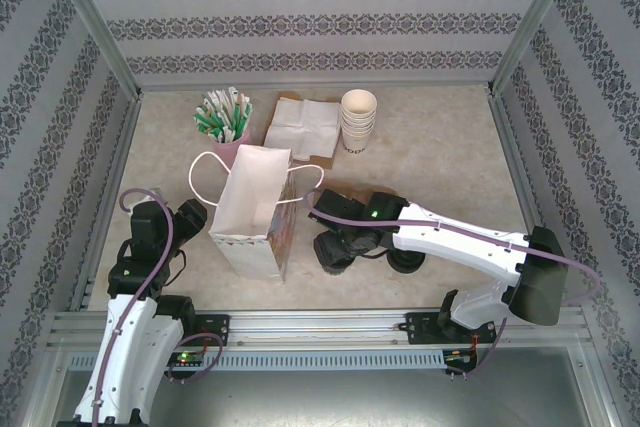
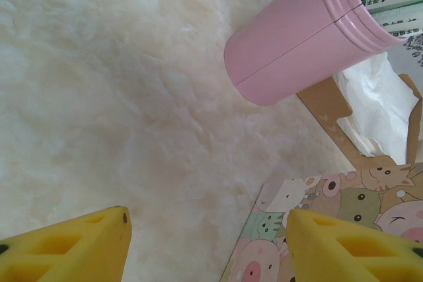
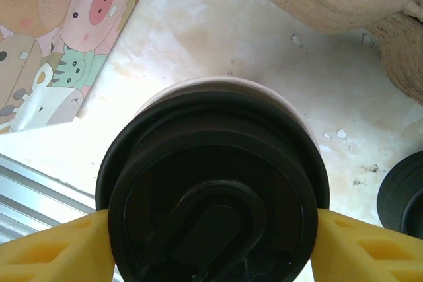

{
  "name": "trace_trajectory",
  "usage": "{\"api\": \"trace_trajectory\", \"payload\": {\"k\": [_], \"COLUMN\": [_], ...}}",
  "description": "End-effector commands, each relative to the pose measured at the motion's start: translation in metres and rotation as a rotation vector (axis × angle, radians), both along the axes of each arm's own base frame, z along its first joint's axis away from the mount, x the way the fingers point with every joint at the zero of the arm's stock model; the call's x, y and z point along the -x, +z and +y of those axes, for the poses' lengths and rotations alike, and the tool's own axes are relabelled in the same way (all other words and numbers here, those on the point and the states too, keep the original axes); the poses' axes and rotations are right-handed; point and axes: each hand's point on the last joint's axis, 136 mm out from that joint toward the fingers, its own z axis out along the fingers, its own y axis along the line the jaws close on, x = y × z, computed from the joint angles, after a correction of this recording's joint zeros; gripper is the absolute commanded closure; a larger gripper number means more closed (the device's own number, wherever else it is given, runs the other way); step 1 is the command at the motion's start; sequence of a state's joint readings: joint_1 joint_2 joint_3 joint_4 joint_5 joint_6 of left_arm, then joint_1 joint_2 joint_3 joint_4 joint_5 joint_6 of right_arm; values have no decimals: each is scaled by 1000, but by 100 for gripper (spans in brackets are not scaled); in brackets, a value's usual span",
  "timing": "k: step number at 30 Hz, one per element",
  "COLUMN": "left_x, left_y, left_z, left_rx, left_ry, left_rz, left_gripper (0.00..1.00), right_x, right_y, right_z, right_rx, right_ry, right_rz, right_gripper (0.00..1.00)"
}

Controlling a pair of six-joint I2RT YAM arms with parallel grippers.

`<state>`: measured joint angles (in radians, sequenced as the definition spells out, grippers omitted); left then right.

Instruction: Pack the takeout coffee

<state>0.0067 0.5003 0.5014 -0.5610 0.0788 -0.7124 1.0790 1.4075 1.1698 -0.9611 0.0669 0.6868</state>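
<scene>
Two hands flank bag, right one around coffee

Bag [image 1: 250,212] stands upright mid-surface. Its mouth is open, the inside is white, the outer wall has cartoon animals, and white cord handles splay to both sides.

Coffee [image 3: 211,189] is just right of bag, near bag's front corner. Its black lid faces the right wrist camera, and the cream cup edge peeks out behind the lid. Right hand [image 3: 211,224] is part open around coffee, yellow pads [image 3: 56,249] on opposite sides of the lid. Can't tell if the cup base touches the surface or is lifted off it. In top view the right hand [image 1: 335,247] sits low, just right of bag, its arm stretching away from bag to the right. Loose lid [image 3: 404,196] lies flat on the surface, on the side of coffee away from bag and apart from coffee.

Left hand [image 1: 188,215] is just left of bag, not touching it. In the left wrist view its fingers [image 2: 66,249] are apart with nothing between them and bare surface below. Bag's printed wall shows beside one finger.

Behind bag:
- Pink cup [image 1: 234,151] stuffed with green-white packets [image 1: 222,112], back-left of bag, near one handle.
- Napkins [image 1: 303,127], a white pile straight behind bag.
- Cup stack [image 1: 358,122], lidless white cups, back-right of bag, just beside napkins.
</scene>
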Motion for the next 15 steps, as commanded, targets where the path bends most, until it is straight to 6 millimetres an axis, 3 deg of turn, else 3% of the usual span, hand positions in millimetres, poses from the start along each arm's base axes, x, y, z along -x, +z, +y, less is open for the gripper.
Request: {"api": "trace_trajectory", "payload": {"k": [1, 15], "left_x": [-2, -2], "left_y": [5, 6], "left_z": [0, 0], "left_rx": [2, 1], "left_ry": [-3, -2], "left_rz": [-20, -21], "left_gripper": [36, 36], "right_x": [1, 6], "right_y": [0, -16], "right_z": [-2, -3], "right_rx": [36, 122], "right_ry": [16, 42], "right_rz": [-13, 3], "right_gripper": [29, 29]}}
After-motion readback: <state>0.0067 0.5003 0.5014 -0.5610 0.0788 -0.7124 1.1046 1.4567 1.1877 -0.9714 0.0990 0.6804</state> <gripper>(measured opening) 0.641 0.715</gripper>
